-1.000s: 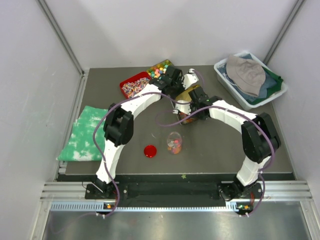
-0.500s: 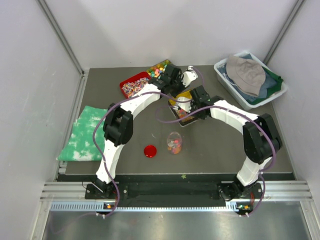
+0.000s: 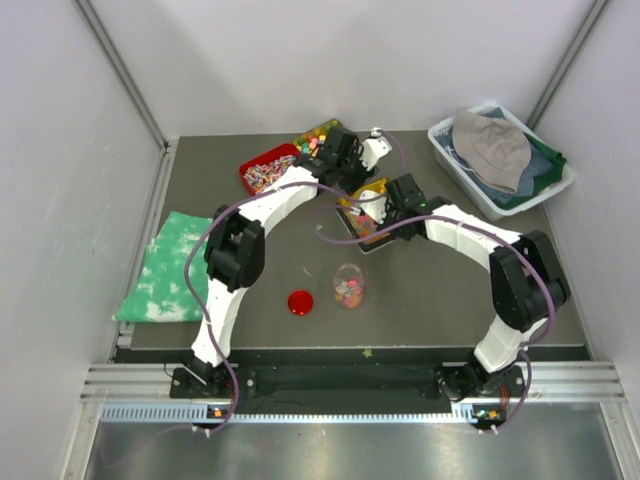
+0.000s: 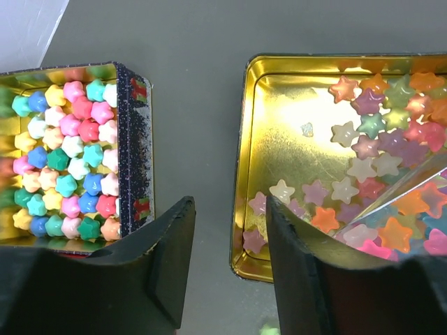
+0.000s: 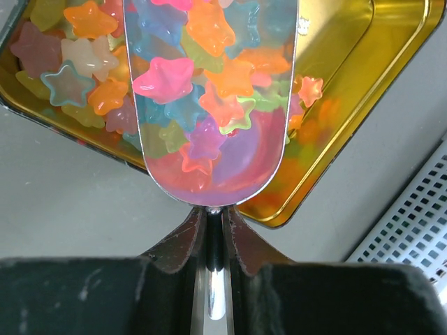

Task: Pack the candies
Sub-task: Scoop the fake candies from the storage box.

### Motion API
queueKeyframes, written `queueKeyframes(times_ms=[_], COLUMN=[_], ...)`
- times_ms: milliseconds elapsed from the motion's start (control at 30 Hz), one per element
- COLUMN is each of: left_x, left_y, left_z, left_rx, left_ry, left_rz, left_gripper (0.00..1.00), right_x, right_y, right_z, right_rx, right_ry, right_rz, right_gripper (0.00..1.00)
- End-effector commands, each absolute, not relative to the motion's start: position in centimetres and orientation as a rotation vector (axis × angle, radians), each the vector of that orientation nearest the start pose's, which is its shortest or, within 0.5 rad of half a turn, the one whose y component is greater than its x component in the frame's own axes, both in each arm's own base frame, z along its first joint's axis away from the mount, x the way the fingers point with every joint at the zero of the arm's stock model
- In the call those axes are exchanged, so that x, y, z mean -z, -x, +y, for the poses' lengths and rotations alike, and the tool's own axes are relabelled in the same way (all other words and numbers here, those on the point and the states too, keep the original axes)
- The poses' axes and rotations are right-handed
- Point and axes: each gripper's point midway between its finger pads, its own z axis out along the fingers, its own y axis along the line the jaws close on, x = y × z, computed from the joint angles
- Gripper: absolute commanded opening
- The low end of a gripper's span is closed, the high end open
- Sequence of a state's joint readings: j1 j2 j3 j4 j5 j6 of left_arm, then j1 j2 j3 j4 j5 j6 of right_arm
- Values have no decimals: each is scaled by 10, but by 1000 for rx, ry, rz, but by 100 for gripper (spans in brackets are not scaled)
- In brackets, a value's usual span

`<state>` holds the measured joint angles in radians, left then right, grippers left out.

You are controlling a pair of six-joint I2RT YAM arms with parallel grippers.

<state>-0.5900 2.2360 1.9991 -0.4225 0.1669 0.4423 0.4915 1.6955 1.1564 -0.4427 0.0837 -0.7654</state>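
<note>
The candies (image 4: 370, 146) are glossy star-shaped jelly pieces lying in an open gold tin (image 4: 279, 118), which also shows in the top view (image 3: 362, 212). My right gripper (image 5: 214, 223) is shut on the handle of a metal scoop (image 5: 216, 91). The scoop is heaped with candies and held over the tin's (image 5: 349, 91) edge. My left gripper (image 4: 230, 230) is open and empty, well above the table between the tin and a dark box. Its right finger (image 4: 307, 279) overlaps the tin's near corner. A clear jar (image 3: 348, 286) partly filled with candies stands in front.
The dark box (image 4: 133, 139) holds matte pastel stars, left of the tin. A red tray (image 3: 268, 170) of wrapped sweets sits back left. There is a red lid (image 3: 300, 301) beside the jar, a green cloth (image 3: 170, 265) at left and a white bin (image 3: 455, 150) with a hat back right.
The right gripper has turned slightly with the loaded scoop. The left gripper has edged slightly towards the back.
</note>
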Motion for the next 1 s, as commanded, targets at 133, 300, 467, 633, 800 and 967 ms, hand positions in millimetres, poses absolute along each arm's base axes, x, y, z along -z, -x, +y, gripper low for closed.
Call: queueKeyframes(times_ms=[133,300,467,633,800,967], left_x=[-185,-195,-205,-205,-216,-220], left_y=[-519,-529,-530,-525,-505,-471], left_z=[-346,-328,-305,-276,-254,-251], left_rx=[343,393,456,508,573,626], left_ry=[-1015,-930,-849,-783,-745,-788], left_rz=[1851,1881,1914,1948,1954,1954], left_gripper=[65,88,99,99,99,99], right_x=[-107,-117,-137,-151,-159,-170], right_y=[-392,-390,-387,-375,-354,-331], right_z=[151,151,151,152,152,135], right_rx=[178,147,127,84,15,56], right_ry=[1293,1244,1192,1166,1172,1230], right_rz=[2056,2045,2013,2023,2041,2049], right_gripper=[0,0,0,0,0,0])
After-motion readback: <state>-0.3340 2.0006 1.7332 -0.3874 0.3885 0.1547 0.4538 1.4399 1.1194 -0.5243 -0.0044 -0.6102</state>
